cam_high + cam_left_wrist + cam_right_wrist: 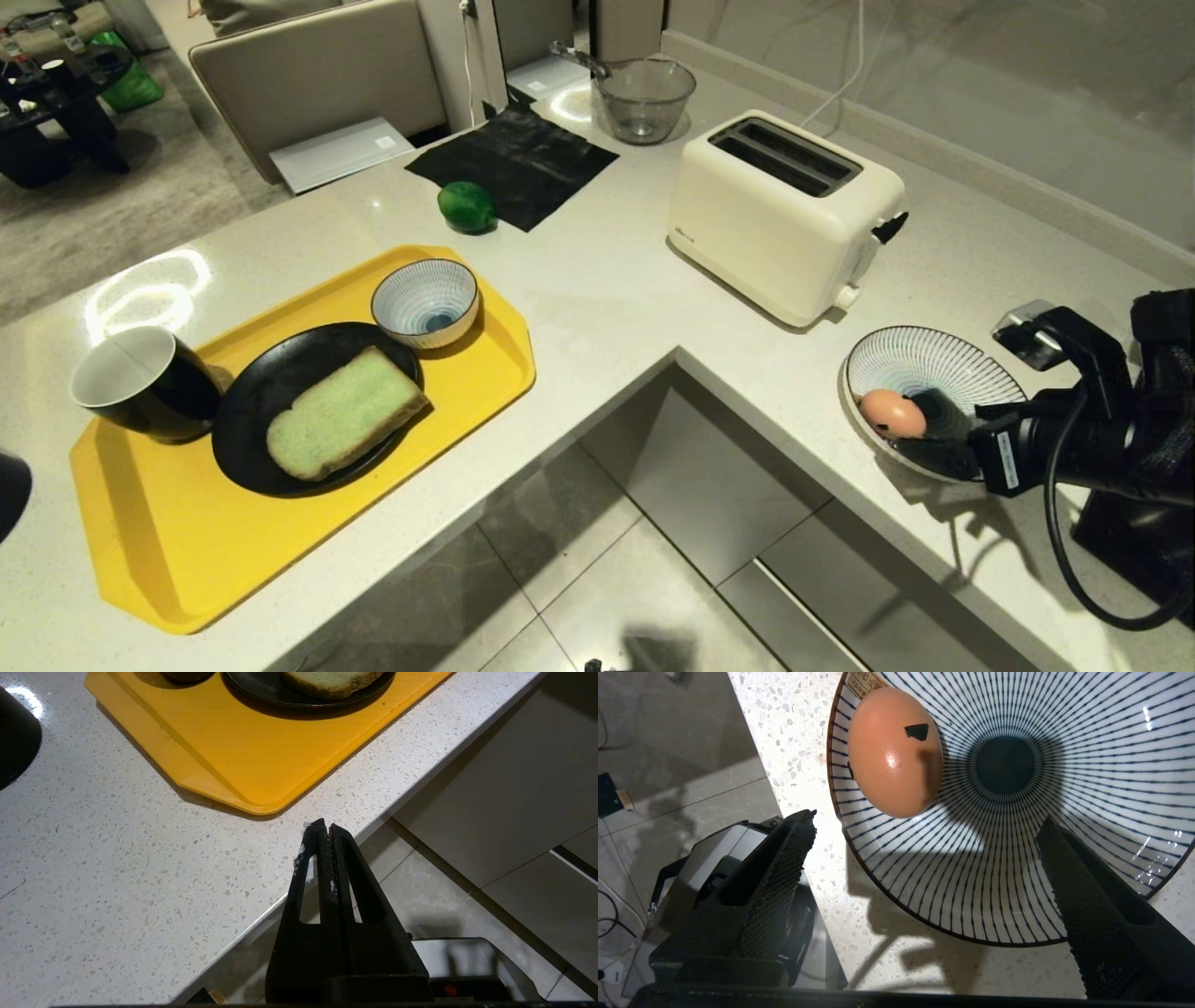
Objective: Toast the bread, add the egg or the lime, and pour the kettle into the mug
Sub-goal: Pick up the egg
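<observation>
while lying on its side, egg (894, 751) in striped bowl (1064, 826), right claw (924, 826) spread above

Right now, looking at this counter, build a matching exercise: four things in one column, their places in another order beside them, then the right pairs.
1. bread
2. egg
3. lime
4. mug

A. in the wide striped bowl
B. on the black plate
C. on the yellow tray, beside the plate
D. on the counter by the black cloth

Pairs: 1-B, 2-A, 3-D, 4-C
</observation>
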